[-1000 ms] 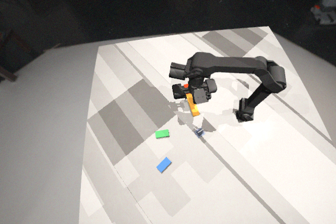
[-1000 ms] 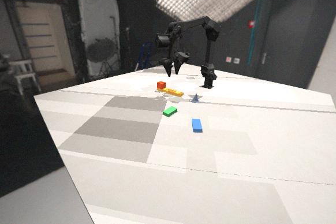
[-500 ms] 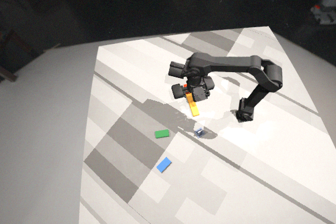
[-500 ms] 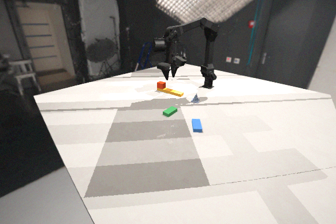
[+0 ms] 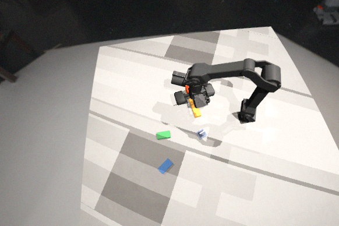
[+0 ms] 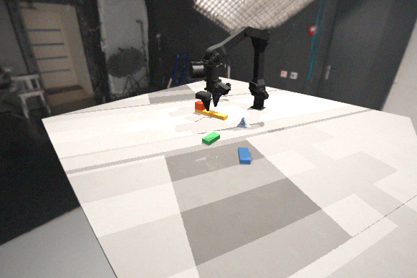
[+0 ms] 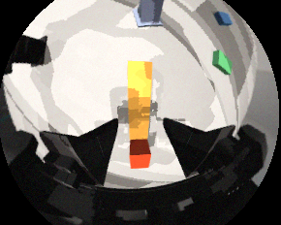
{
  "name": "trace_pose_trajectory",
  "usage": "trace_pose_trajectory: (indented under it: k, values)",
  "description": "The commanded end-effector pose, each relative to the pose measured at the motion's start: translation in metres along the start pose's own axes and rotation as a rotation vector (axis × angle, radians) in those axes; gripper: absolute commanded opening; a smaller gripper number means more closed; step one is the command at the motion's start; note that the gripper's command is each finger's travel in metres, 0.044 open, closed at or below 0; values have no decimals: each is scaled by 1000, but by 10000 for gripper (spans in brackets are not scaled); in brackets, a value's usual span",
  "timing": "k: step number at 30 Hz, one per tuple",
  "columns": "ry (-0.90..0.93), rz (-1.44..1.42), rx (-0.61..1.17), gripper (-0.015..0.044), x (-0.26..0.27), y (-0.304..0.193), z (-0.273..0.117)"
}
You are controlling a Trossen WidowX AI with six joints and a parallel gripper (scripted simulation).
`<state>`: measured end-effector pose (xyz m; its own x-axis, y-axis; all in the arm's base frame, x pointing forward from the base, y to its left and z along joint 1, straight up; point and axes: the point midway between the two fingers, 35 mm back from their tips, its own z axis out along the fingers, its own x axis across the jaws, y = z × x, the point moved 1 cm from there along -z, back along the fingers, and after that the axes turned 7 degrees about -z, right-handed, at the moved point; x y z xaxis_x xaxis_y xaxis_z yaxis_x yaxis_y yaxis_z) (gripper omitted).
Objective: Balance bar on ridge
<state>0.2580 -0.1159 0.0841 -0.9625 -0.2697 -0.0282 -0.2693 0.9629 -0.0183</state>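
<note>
The yellow-orange bar (image 5: 197, 112) (image 6: 219, 115) (image 7: 140, 80) lies flat on the table, with a red block (image 5: 187, 88) (image 6: 199, 105) (image 7: 140, 160) on one end. My gripper (image 6: 211, 108) (image 7: 140, 121) is open and points down close above the bar. In the wrist view the bar runs lengthwise between the two fingers, touching neither as far as I can see. The small grey-blue ridge (image 5: 201, 133) (image 6: 243, 122) (image 7: 147, 19) stands apart from the bar, beyond its plain end, and bears nothing.
A green block (image 5: 163, 135) (image 6: 211, 138) (image 7: 222, 62) and a blue block (image 5: 165, 166) (image 6: 244, 155) (image 7: 223, 18) lie on the table, to one side of the bar and ridge. The arm's base (image 5: 247, 116) (image 6: 258, 102) stands on the ridge's other side.
</note>
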Motion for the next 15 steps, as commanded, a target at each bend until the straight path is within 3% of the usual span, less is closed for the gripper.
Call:
trace_pose_trajectory:
  k: [1,15]
  values:
    - [7,-3,-1,315,1,0,6]
    - [8,-3,-1,315,1,0,27]
